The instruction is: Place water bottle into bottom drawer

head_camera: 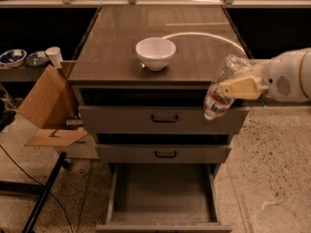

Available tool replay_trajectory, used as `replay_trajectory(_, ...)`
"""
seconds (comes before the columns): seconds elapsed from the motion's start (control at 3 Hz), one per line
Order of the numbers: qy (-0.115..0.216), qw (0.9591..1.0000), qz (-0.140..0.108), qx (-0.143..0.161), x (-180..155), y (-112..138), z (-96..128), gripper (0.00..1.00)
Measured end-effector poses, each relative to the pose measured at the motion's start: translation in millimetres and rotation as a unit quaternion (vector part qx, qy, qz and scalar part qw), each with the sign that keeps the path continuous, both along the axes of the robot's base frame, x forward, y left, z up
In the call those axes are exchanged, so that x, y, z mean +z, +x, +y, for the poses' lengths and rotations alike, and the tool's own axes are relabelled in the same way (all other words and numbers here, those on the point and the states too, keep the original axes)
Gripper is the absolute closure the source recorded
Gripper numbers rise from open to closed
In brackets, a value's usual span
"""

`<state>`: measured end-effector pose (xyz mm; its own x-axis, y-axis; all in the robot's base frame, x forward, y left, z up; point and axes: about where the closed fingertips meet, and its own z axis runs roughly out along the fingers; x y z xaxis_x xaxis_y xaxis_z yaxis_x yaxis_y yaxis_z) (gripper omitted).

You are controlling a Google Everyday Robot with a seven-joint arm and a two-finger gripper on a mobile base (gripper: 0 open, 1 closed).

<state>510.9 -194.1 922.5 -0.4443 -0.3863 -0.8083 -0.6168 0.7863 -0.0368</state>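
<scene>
The water bottle (222, 86) is a clear crinkled plastic bottle with a red-and-blue label, tilted and hanging in the air in front of the cabinet's top right corner, cap end down-left. My gripper (239, 87) comes in from the right and is shut on the bottle's middle, its cream fingers (241, 88) clamped across it. The bottom drawer (163, 192) is pulled out and open below, with a plain grey inside and nothing in it. The bottle is above and to the right of the drawer's opening.
A white bowl (155, 53) stands on the cabinet top (116, 47). Two shallower drawers with black handles (164, 118) are above the open one. An open cardboard box (48, 106) stands at the left, with bowls and a cup (53, 56) on a low shelf behind it.
</scene>
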Motion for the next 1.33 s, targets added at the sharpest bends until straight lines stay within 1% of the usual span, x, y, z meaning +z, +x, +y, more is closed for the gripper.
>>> replay_trajectory(0.33,0.01,0.9999,0.005,0.009,-20.3,2.4,5.2,1.0)
replay_trajectory(0.67,0.043,0.9984,0.029,0.024,-40.7,13.0,8.9,1.0)
replay_trajectory(1.0,0.088,0.9916,0.083,0.047,-69.5,25.7,11.1,1.0)
replay_trajectory(1.33,0.088,0.9916,0.083,0.047,-69.5,25.7,11.1,1.0)
